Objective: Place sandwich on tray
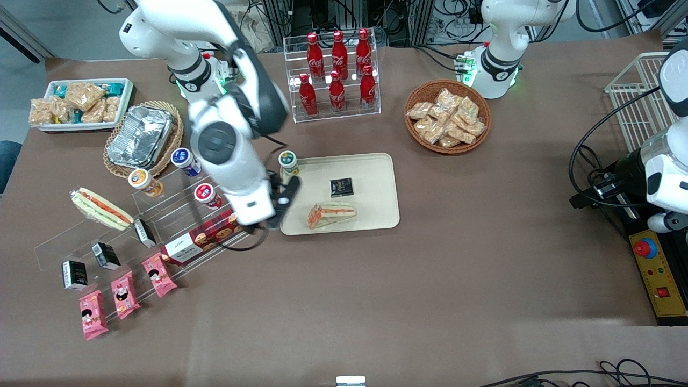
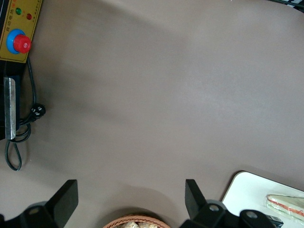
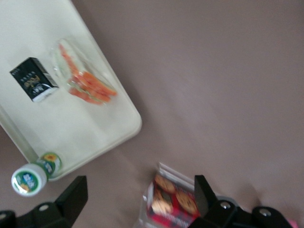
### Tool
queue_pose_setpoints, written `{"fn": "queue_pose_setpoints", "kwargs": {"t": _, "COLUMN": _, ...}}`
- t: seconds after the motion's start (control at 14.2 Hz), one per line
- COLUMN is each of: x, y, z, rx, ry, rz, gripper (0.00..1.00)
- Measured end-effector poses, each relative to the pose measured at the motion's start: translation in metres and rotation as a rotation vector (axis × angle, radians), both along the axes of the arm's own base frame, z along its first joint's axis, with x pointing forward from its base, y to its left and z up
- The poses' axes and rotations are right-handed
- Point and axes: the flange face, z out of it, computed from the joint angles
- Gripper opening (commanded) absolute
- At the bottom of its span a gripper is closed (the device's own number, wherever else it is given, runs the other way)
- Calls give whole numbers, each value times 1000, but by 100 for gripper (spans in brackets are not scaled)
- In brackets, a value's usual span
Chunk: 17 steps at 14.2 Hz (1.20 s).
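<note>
The sandwich (image 1: 331, 214), a clear-wrapped wedge with an orange-red filling, lies on the cream tray (image 1: 371, 183), on the part nearest the front camera. My right gripper (image 1: 283, 207) hangs above the table just off the tray's edge toward the working arm's end, beside the sandwich. It is open and empty. In the right wrist view the sandwich (image 3: 83, 78) lies on the tray (image 3: 85, 133), apart from the gripper (image 3: 140, 199), whose fingers stand wide over bare cloth and a cookie box. The left wrist view also shows the sandwich (image 2: 285, 204) on the tray (image 2: 247, 190).
A small black box (image 1: 341, 187) lies on the tray, and a green-lidded cup (image 1: 288, 160) stands at its corner. A red cookie box (image 1: 201, 236) sits on a clear rack under my arm. A lettuce sandwich (image 1: 101, 208), cola bottles (image 1: 336, 70) and a snack basket (image 1: 447, 115) stand around.
</note>
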Motion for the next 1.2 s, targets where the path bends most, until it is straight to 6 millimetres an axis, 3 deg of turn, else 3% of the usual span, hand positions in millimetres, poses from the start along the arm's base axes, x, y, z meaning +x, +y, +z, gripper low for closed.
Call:
{"fn": "queue_pose_setpoints", "kwargs": {"t": 0.21, "x": 9, "y": -82, "z": 64, "rx": -44, "ry": -57, "rz": -255, "gripper": 100}}
{"fn": "queue_pose_setpoints", "kwargs": {"t": 0.42, "x": 14, "y": -173, "z": 115, "rx": 9, "ry": -101, "rz": -518, "gripper": 100}}
{"fn": "queue_pose_setpoints", "kwargs": {"t": 0.56, "x": 16, "y": -246, "z": 138, "rx": 47, "ry": -120, "rz": -654, "gripper": 100}}
{"fn": "queue_pose_setpoints", "kwargs": {"t": 0.77, "x": 7, "y": -345, "z": 157, "rx": 51, "ry": -110, "rz": -819, "gripper": 100}}
{"fn": "queue_pose_setpoints", "kwargs": {"t": 0.99, "x": -5, "y": -403, "z": 171, "rx": 64, "ry": -119, "rz": -913, "gripper": 100}}
{"fn": "queue_pose_setpoints", "kwargs": {"t": 1.2, "x": -23, "y": -426, "z": 185, "rx": 82, "ry": -88, "rz": -950, "gripper": 100}}
